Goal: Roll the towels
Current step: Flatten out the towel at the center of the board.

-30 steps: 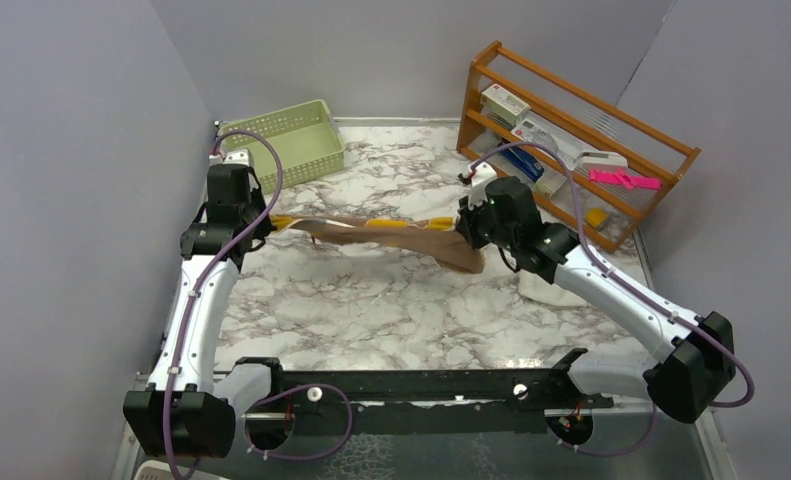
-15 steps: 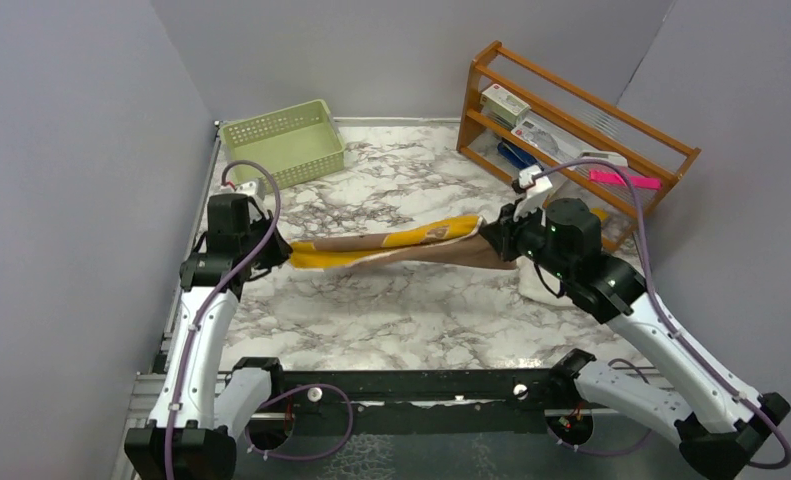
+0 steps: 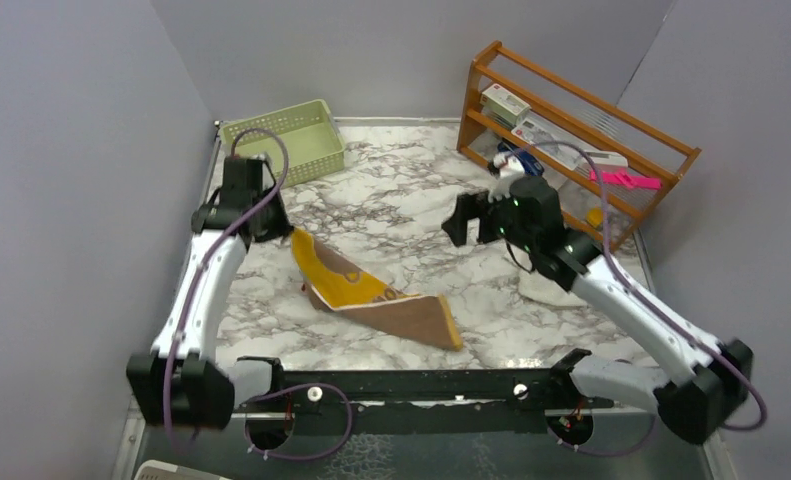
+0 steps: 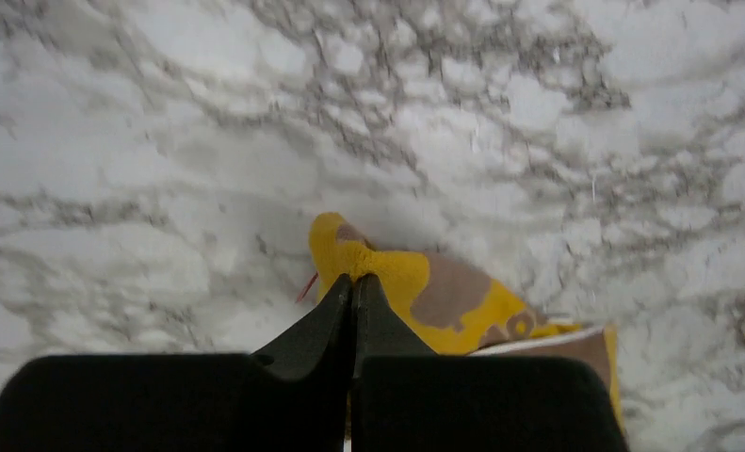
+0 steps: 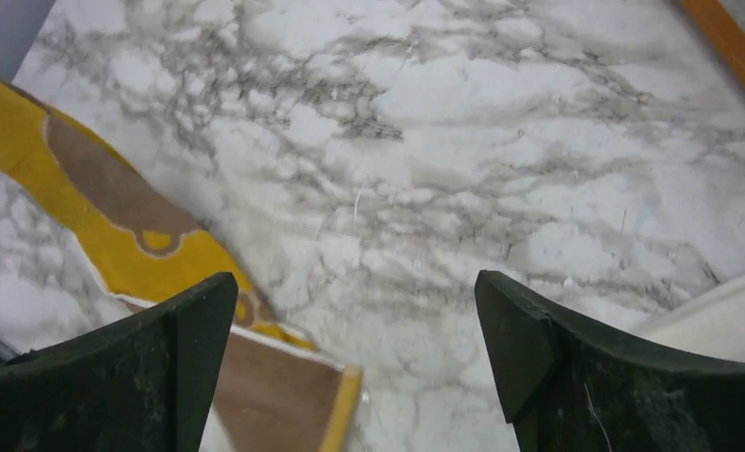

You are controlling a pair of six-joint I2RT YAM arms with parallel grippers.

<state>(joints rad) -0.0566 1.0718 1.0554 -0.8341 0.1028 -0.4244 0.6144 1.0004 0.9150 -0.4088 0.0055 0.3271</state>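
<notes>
Neither towel is rolled yet: the left gripper (image 4: 354, 282) pinches a corner of the mustard-yellow towel (image 3: 356, 290), which lies crumpled across the marble tabletop (image 3: 401, 180) near the front edge. The right gripper (image 5: 354, 282) hangs wide open, empty. The cream towel (image 3: 533, 290) lies beside the wooden rack (image 3: 571, 120), between grey walls.

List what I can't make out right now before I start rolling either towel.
- Cream towel: top view, mostly behind the right arm; right wrist view, cut off at the edge.
- Yellow towel: left wrist view, near part behind the left claw.
- Rack items: top view, too small to identify.
</notes>
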